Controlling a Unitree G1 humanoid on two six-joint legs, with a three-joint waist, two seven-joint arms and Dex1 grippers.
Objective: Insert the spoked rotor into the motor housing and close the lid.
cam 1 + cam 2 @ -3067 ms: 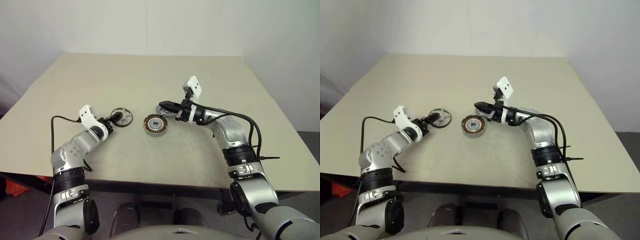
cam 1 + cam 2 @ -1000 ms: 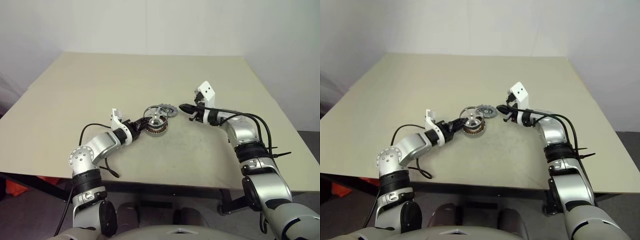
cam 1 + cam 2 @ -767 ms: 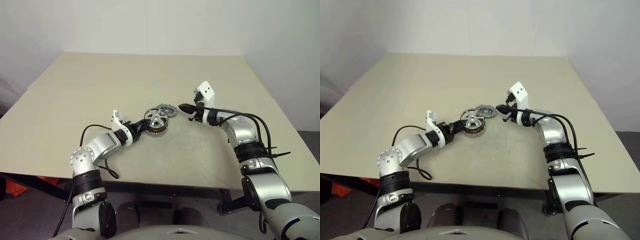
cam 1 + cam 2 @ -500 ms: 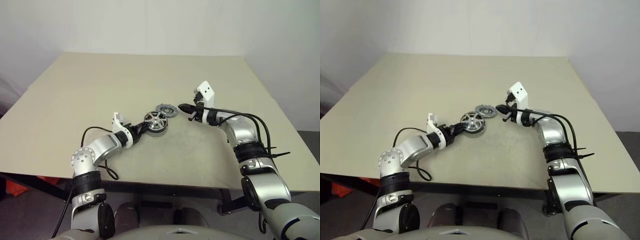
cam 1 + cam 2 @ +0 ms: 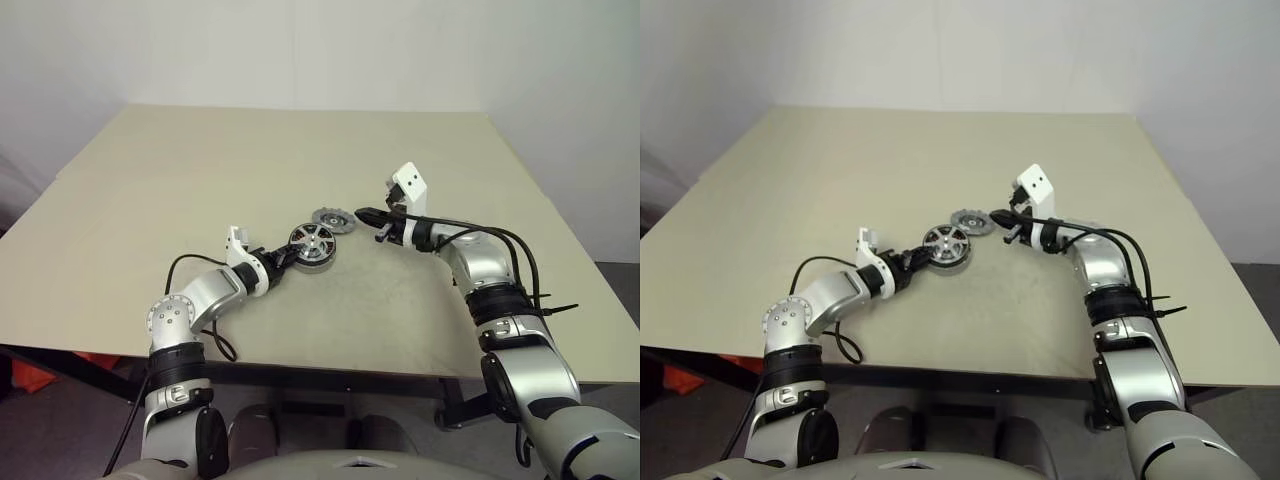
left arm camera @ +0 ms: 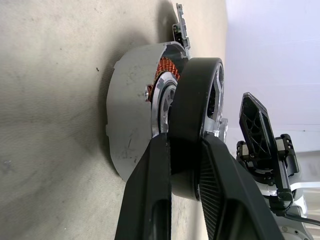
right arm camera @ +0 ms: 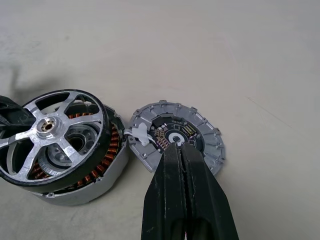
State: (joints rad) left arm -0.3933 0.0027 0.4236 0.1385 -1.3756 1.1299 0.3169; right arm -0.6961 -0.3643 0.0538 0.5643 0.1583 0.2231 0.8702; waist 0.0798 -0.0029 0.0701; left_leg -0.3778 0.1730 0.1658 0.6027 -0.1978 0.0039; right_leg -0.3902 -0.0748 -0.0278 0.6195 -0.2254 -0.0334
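The spoked rotor (image 5: 312, 238), a black-rimmed wheel with silver spokes, lies slightly tilted on top of the motor housing (image 7: 97, 175). Copper windings show under the rotor's rim. My left gripper (image 5: 291, 247) is shut on the rotor's rim; in the left wrist view its black fingers (image 6: 150, 200) pinch the black rim (image 6: 195, 115) from both sides. The lid (image 5: 333, 220), a grey toothed disc, lies flat on the table just behind and to the right of the housing. My right gripper (image 7: 181, 150) is shut and empty, hovering over the lid's near edge.
Everything sits near the middle of a large beige table (image 5: 300, 150). A black cable (image 5: 190, 262) loops off my left forearm over the table surface.
My left gripper has carried the rotor from the left of the housing over onto the top of the housing. My right arm has moved to the right and a little lower.
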